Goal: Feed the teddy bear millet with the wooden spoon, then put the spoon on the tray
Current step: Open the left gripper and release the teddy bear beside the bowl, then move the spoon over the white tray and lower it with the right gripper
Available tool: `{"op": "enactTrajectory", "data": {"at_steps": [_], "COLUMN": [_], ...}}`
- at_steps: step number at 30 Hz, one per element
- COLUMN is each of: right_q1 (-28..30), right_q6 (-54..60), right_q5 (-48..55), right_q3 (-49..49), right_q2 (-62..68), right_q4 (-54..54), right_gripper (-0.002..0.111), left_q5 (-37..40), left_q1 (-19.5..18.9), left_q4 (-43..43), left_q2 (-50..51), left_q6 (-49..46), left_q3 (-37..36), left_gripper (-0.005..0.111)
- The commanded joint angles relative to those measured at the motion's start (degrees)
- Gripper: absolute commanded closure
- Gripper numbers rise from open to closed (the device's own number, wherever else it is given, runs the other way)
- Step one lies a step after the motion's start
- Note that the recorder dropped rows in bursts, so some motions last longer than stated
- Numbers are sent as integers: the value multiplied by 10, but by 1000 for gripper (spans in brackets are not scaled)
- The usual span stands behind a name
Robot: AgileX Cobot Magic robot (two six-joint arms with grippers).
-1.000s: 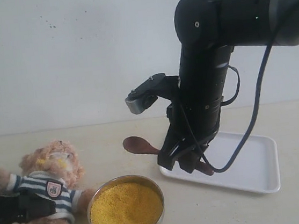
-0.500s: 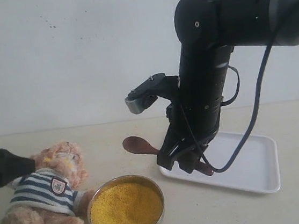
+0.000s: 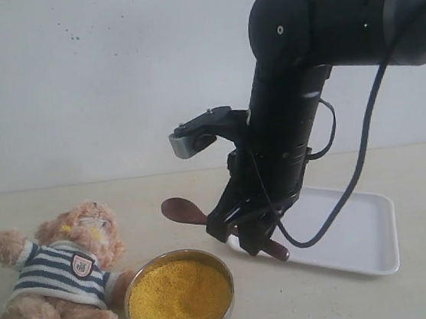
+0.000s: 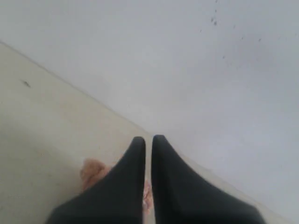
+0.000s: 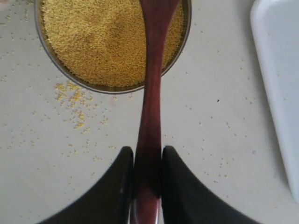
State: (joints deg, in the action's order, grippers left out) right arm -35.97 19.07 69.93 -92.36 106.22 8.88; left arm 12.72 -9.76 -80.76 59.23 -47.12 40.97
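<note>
The teddy bear [image 3: 61,281] in its striped shirt sits at the left front, leaning back, with nothing holding it. Beside it stands the metal bowl [image 3: 219,270] full of yellow millet [image 3: 178,296]. My right gripper [image 3: 244,229] is shut on the handle of the wooden spoon [image 3: 180,209], which hangs in the air just behind the bowl, its oval end pointing toward the bear. In the right wrist view the spoon [image 5: 152,79] runs from the right gripper [image 5: 147,151] out over the millet [image 5: 93,42]. The left gripper [image 4: 148,140] is shut and empty, with bear fur [image 4: 92,170] beyond it.
The white tray [image 3: 352,232] lies on the table to the right of the bowl, partly behind the right arm; its edge [image 5: 278,70] shows in the right wrist view. Spilled grains [image 5: 74,105] dot the tabletop by the bowl's rim [image 5: 112,89]. A pale wall stands behind.
The left gripper has let go of the bear and left the exterior view; the bear settled back. The right gripper has shifted left and slightly down with the spoon, nearer the bowl.
</note>
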Motion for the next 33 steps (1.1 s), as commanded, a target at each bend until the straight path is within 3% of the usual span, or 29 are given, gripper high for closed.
{"op": "enactTrajectory", "data": {"at_steps": [1,6,9,11,15,20,25,29,33], "right_q1": [0,0,0,0,0,0,0,0,0], "right_q6": [10,11,11,10,10,6,-10,-15,-15], "right_q5": [0,0,0,0,0,0,0,0,0], "right_q3": [-3,-3,-3,-3,-3,-3,-3,-3,-3], "right_q2": [-3,-3,-3,-3,-3,-3,-3,-3,-3], "right_q4": [9,8,8,8,8,-22,-50,-50,-50], "right_gripper": [108,108,108,108,108,108,108,108,108], "left_q5": [-46,-234,-349,-377,-332,-212,-170,-191,-171], "left_q1": [1,1,1,1,1,18,119,137,137], "left_q4": [-43,-153,-126,-53,84,261,241,242,237], "left_q2": [-73,-215,-294,-329,-364,-385,-384,-384,-384], "left_q6": [17,17,-6,-41,-156,-164,-144,-144,-73], "left_q3": [2,5,11,11,11,11,-10,-46,-101], "left_gripper": [103,103,103,103,103,103,103,103,103]}}
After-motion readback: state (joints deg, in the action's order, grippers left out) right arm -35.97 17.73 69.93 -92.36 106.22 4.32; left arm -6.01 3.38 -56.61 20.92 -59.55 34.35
